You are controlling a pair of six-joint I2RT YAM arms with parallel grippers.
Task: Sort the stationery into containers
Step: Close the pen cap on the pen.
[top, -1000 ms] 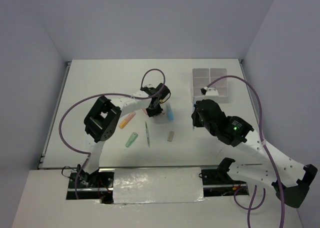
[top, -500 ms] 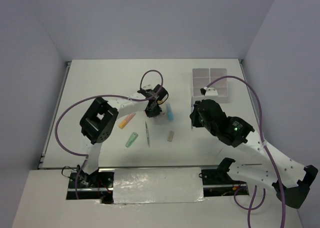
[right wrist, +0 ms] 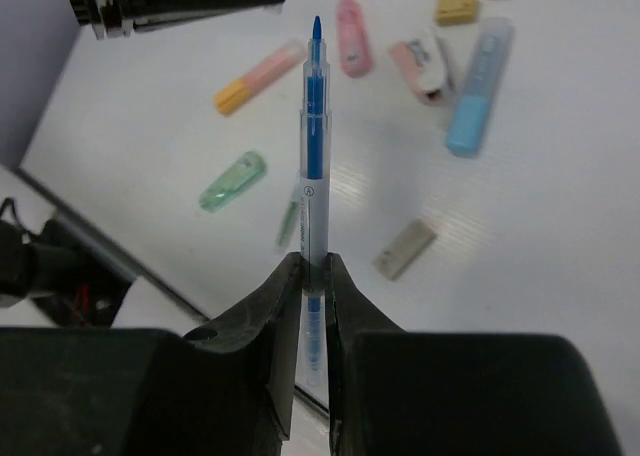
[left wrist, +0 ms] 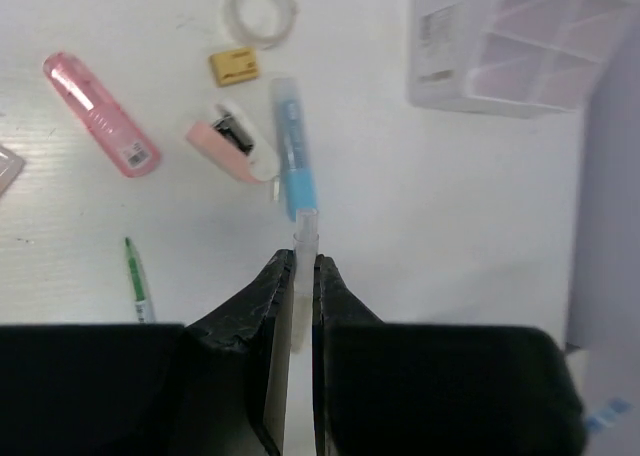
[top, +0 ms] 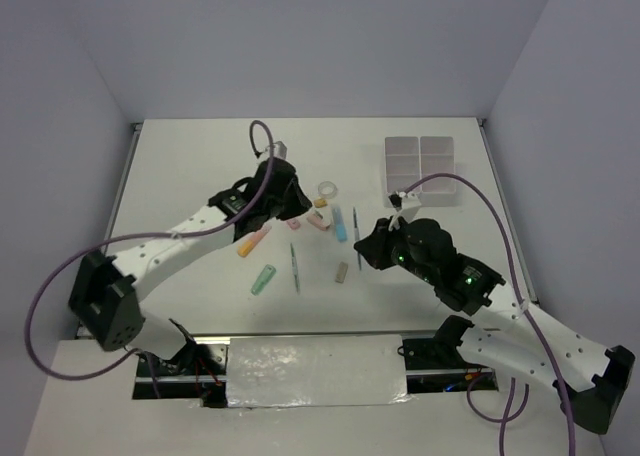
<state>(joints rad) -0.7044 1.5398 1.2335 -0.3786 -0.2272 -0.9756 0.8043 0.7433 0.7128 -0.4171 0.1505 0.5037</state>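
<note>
Nearest the arm bases, the right claw (right wrist: 312, 266) is clenching the lower barrel of a blue pen (right wrist: 315, 126), holding it lifted off the table (top: 200, 166) with its tip pointing away from the wrist. Just beyond and to the left of it, a grey block (top: 342, 271), a green pen (top: 295, 266), a green stick (top: 263, 278) and an orange stick (top: 253, 241) are lying loose, each apart from the others.

Farther on, a blue stick (top: 340, 223), a pink-and-white piece (left wrist: 232, 141), a pink stick (left wrist: 100, 101) and a small tan block (left wrist: 235, 66) are clustering near the table's middle, with the tape ring (top: 327, 190) beside the block. The left claw (left wrist: 298, 266) is hanging high above this cluster, pinching a thin pale stick (left wrist: 303, 238); what that stick is I cannot tell.

At the far right, the divided box (top: 405, 148) is sitting well apart from everything, its compartments looking bare.

Both arms seem to be in the carrying step, each with one piece lifted and nothing yet sorted. The next move is probably calling for the right arm to swing its pen left, away from the box, toward the left claw over the middle of the table. The left arm should be staying over the middle, turned toward the right claw, as the two come close together.
</note>
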